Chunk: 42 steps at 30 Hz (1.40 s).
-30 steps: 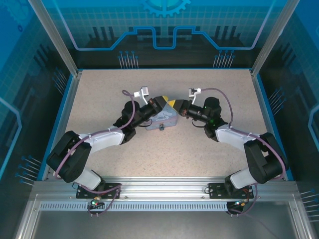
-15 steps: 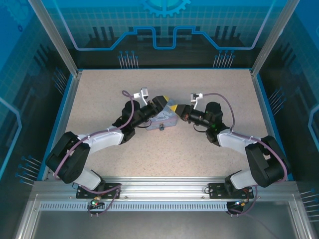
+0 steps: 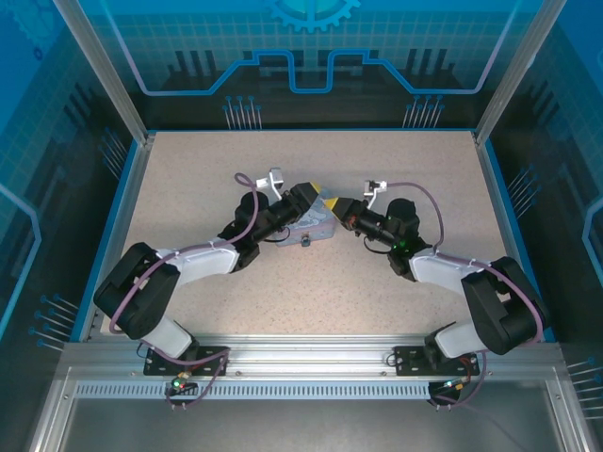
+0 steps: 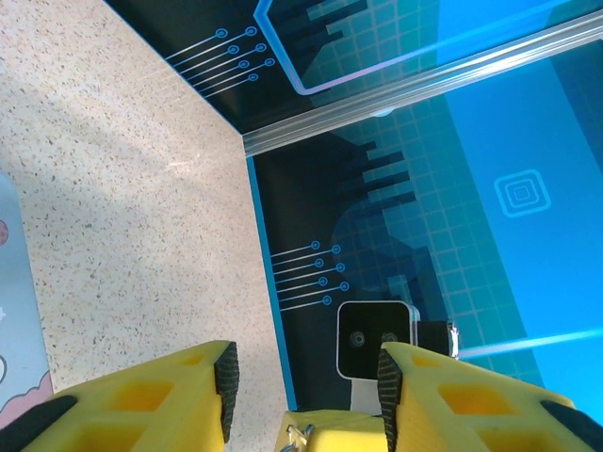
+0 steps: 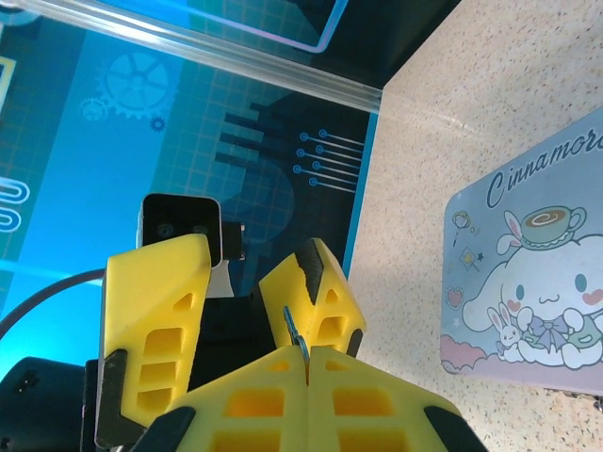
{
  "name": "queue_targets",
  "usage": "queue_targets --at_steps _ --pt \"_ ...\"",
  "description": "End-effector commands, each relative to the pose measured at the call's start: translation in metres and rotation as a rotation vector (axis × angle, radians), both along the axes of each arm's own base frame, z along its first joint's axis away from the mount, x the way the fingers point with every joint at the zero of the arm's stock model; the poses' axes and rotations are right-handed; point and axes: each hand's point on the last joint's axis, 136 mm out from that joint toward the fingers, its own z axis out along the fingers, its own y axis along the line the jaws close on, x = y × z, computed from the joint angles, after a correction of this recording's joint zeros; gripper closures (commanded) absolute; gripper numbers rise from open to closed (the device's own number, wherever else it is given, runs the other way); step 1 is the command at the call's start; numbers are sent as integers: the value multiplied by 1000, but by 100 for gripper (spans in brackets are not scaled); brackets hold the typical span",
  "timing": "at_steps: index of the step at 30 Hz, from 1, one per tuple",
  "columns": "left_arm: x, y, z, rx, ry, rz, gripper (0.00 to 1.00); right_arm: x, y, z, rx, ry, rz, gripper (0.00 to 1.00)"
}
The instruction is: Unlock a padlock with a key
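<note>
Both arms are stretching high, converging at the tin (image 5: pixel 528 282).
I'm seeing the left gripper (image 4: pixel 306 369) gaping, gripping nothing; the right gripper (image 5: pixel 307 363) is pinching the key (image 5: pixel 294 331).

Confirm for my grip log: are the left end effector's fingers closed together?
No, the left end effector is open: a camera shows through the gap between its yellow fingers.

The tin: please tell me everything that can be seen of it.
The tin is a flat, pale blue rectangle with rounded corners, metal by its look. Its lid shows a white cartoon dog, a small rabbit, pink clouds and script lettering. It lies on the table between the left hand and right hand; contact cannot be judged.
</note>
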Motion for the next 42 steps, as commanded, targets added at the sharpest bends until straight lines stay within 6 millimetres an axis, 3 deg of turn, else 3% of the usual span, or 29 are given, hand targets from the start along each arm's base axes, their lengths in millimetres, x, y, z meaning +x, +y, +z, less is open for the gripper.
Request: queue_targets --at_steps 1,14,20,35,39,42 --pt "6 -1 16 -42 -38 22 56 -1 -2 13 36 -37 -34 100" --pt "1 5 2 -21 -15 43 56 -3 -8 10 29 -31 -69 100" --pt "1 -4 3 -29 -15 22 57 -3 -3 15 41 -42 -47 100" --pt "6 -15 6 -48 -21 11 72 -6 9 14 38 -39 -15 100" --pt "7 -17 8 -52 -26 5 79 -6 13 12 34 -33 -8 100" --pt "7 -18 8 -55 -26 0 91 -6 15 12 34 -33 -4 100"
